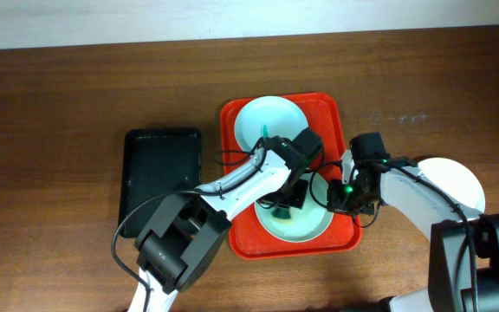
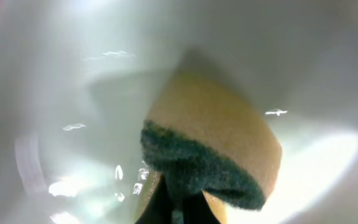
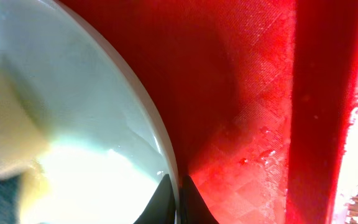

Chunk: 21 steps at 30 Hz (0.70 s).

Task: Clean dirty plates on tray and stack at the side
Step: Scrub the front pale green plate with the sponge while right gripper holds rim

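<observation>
The red-orange tray lies mid-table. A pale plate with a teal smear sits at its far end. A mint green plate sits at its near end. My left gripper is shut on a yellow sponge with a dark green scouring side, pressed on that plate's inside; its fingertips show below the sponge. My right gripper is shut on the plate's right rim, one finger each side. The plate, the tray floor and the sponge show in the right wrist view.
A white plate lies on the wooden table to the right of the tray, partly under my right arm. A smaller black tray lies to the left of the red tray, with no sponge on it.
</observation>
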Tool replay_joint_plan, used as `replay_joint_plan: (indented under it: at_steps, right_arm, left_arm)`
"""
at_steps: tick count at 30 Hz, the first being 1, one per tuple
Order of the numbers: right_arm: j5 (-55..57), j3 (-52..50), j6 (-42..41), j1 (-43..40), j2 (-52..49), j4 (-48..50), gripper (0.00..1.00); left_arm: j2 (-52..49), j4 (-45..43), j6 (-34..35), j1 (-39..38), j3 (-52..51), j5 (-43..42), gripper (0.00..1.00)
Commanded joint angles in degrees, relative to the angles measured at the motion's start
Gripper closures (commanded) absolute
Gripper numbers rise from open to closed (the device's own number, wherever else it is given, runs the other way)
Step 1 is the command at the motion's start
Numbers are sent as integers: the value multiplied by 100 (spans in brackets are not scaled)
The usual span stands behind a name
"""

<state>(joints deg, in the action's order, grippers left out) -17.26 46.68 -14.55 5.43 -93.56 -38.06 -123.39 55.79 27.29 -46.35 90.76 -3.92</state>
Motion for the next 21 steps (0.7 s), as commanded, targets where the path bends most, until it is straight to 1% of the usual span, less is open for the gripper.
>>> replay_joint_plan:
  at_steps: [1, 3, 5, 7, 9, 12, 14, 15, 17, 21]
  right_arm:
    - [439, -114, 33, 17, -153, -33, 96]
    - [439, -114, 33, 17, -153, -33, 96]
    - [439, -114, 33, 17, -153, -39, 96]
    - [442, -114, 33, 17, -153, -50, 96]
    - [442, -114, 33, 17, -153, -50, 96]
    - [442, -114, 33, 17, -153, -50, 96]
    - [442, -114, 33, 17, -153, -50, 96]
    - [442, -114, 33, 17, -153, -50, 96]
    - [442, -114, 33, 17, -153, -52, 96]
    - [439, -114, 33, 17, -153, -59, 96]
  left_arm:
    - [-227, 345, 55, 227, -61, 2573, 100]
    - [-227, 334, 55, 238, 55, 3036, 100]
    - [-227, 282, 57, 238, 120, 3045, 100]
    - [-227, 186, 55, 238, 122, 2865, 100]
    - [-227, 28, 52, 238, 122, 2151, 100]
    - [-227, -363, 48, 210, 122, 413, 100]
    - [-229, -678, 0, 144, 118, -461, 100]
    - [-229, -804, -46, 98, 118, -761, 100]
    - [-229, -1008, -125, -22, 118, -1126, 100]
    - [-229, -1045, -120, -269, 118, -1185, 100]
